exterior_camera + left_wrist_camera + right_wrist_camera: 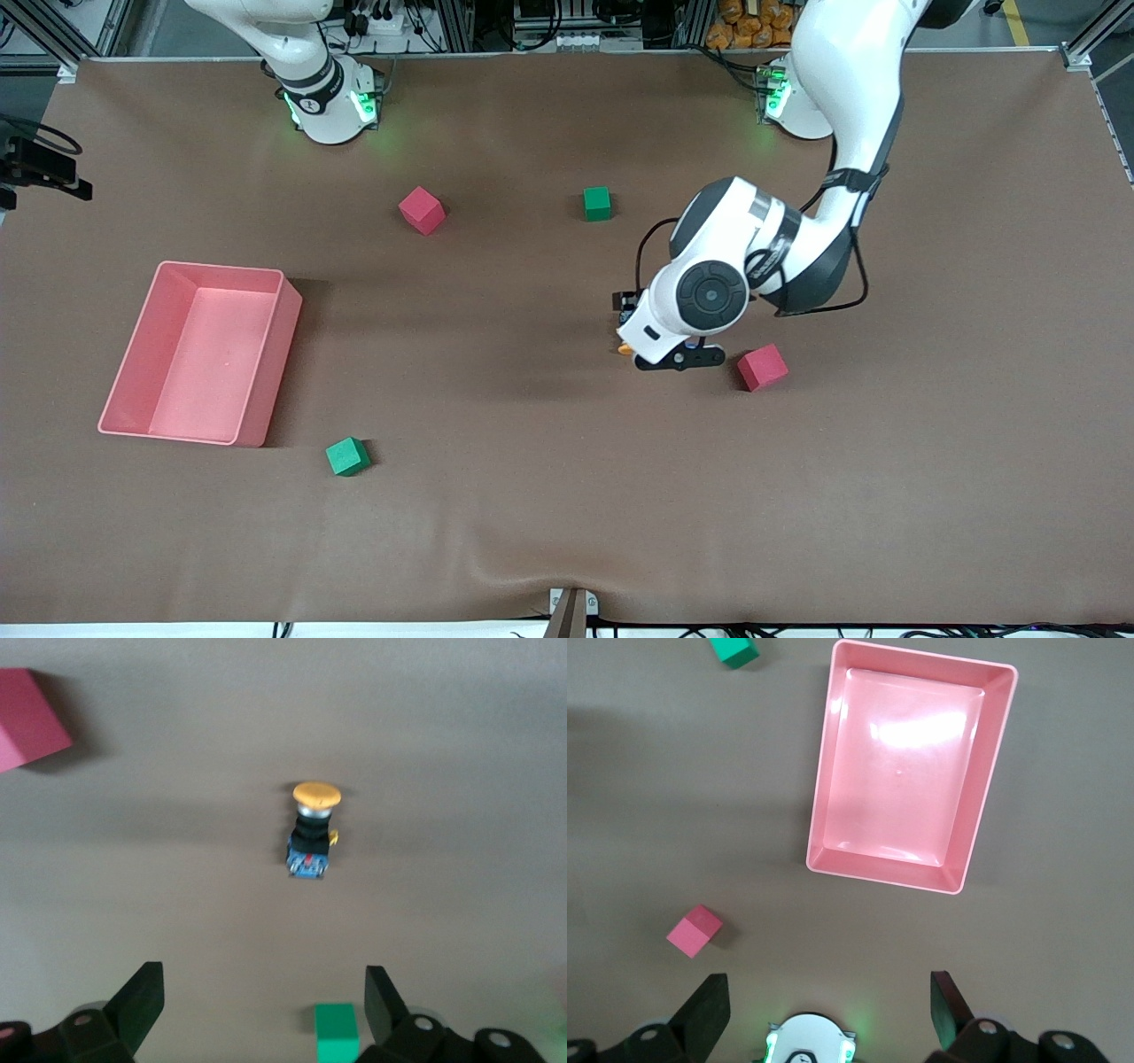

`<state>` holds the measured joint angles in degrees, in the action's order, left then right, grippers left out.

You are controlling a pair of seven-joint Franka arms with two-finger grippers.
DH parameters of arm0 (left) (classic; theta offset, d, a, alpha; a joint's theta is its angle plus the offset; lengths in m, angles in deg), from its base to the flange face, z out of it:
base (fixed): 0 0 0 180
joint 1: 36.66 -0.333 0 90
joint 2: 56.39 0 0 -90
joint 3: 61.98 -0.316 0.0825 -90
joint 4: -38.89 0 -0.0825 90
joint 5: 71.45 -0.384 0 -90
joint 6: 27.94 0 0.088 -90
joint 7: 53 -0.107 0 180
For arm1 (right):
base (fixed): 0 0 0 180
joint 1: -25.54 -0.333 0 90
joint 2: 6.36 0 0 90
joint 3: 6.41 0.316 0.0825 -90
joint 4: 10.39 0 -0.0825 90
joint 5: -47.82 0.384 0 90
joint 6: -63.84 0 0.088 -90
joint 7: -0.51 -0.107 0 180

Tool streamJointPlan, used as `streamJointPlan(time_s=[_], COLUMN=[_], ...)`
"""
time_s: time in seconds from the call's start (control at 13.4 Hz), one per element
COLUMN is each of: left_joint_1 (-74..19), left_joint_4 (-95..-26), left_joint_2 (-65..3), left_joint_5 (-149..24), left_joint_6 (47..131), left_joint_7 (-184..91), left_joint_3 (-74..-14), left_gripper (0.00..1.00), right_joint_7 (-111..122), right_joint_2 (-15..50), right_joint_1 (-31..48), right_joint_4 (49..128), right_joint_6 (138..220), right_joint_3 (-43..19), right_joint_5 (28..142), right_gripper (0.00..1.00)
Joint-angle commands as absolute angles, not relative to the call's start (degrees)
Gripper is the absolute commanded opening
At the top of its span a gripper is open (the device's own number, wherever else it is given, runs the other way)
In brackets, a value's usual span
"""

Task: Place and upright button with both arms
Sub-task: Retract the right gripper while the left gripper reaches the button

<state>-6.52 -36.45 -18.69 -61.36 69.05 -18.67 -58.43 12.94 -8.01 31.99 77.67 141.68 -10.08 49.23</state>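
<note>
The button (310, 837) lies on its side on the brown table, with its orange cap, black body and blue base all showing. In the front view only its orange cap (625, 349) peeks out from under the left arm's hand (673, 328). My left gripper (264, 983) hangs open above the table near the button, with nothing between its fingers (142, 997) and no contact with it. My right gripper (828, 992) is open and empty, held high over the table. The right gripper itself is at the left edge of the front view.
A pink tray (120, 381) stands toward the right arm's end. One red cube (762, 367) lies beside the left hand and another (422, 210) nearer the bases. One green cube (597, 203) sits near the bases, another (346, 456) near the tray.
</note>
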Motion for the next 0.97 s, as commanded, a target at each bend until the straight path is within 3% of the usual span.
streamJointPlan(time_s=[0.0, 0.37, 0.9], left_joint_1=[-5.73, -3.7, -2.99], left_joint_4=[-35.11, -36.95, -42.4], left_joint_2=[-15.88, -13.68, -12.01], left_joint_5=[-60.82, -60.73, -61.96], left_joint_6=[71.97, 77.88, 82.19], left_joint_7=[-17.24, -15.47, -19.23], left_joint_3=[-58.91, -58.82, -58.91], left_gripper=[1.0, 1.0, 1.0], right_joint_7=[6.6, 2.1, 1.13], right_joint_2=[-9.88, -9.17, -9.26], right_joint_1=[32.58, 33.63, 33.11], right_joint_4=[77.68, 78.03, 77.5], right_joint_6=[140.31, 147.24, 149.01], right_joint_3=[-9.58, -10.28, -9.49], right_joint_5=[49.58, 55.73, 51.78], right_gripper=[1.0, 1.0, 1.0])
